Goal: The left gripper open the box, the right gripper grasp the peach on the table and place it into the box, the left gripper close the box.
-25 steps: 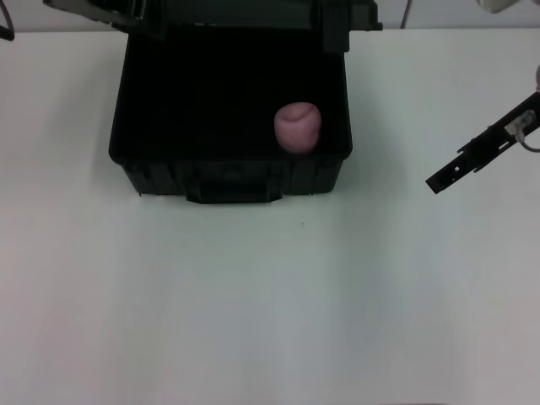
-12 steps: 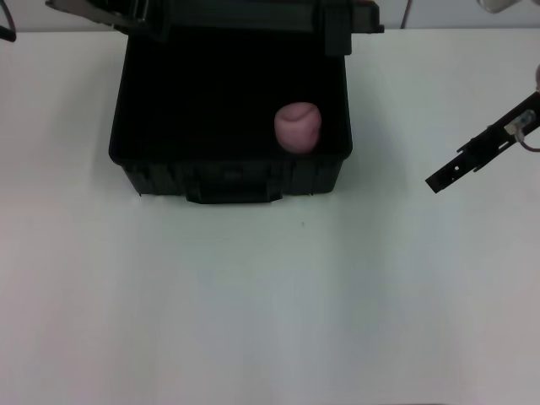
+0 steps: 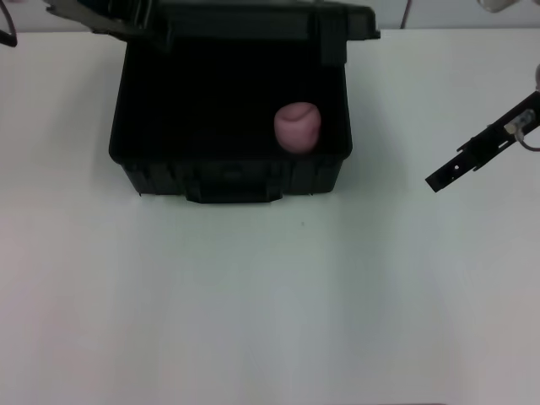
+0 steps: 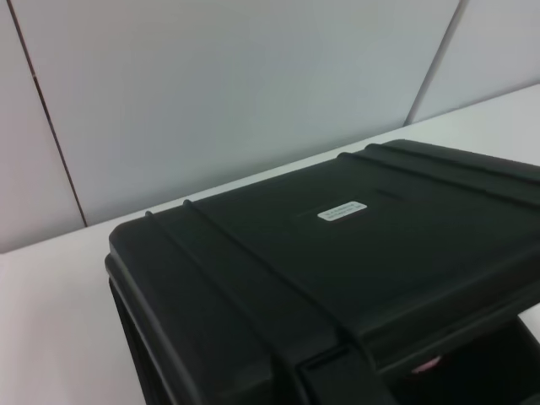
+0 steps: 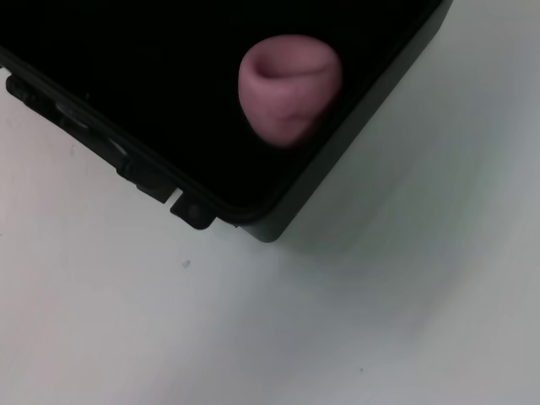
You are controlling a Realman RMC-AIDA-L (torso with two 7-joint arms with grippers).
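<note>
A black hard-plastic box [image 3: 229,126] is sitting on the far part of a white table [image 3: 270,304], a little left of centre. Its hinged lid [image 3: 253,21] is leaning partway forward over the far edge of the opening. The left wrist view is looking across the lid's ribbed top, where a small white label [image 4: 342,210] is showing.

The pale pink peach [image 3: 298,126] is resting inside the box, in the near right corner, close against the right wall. In the right wrist view the peach [image 5: 289,87] is sitting well below the rim.

The right gripper [image 3: 440,180] is hanging over bare table well to the right of the box, holding nothing; whether its slim fingers are apart or together cannot be told. The left gripper is not clearly visible. Only a dark shape is showing at the far left corner by the lid, so its state cannot be told either.

Judging from this, the placing is done and closing the box is the step in hand. To do it well, the left gripper should be guiding the lid down along its hinge arc, pressing near the lid's front edge and lowering it evenly so both sides seat on the rim together. The peach is lying low enough that the lid should clear it. The right arm is already standing clear of the lid's path.
</note>
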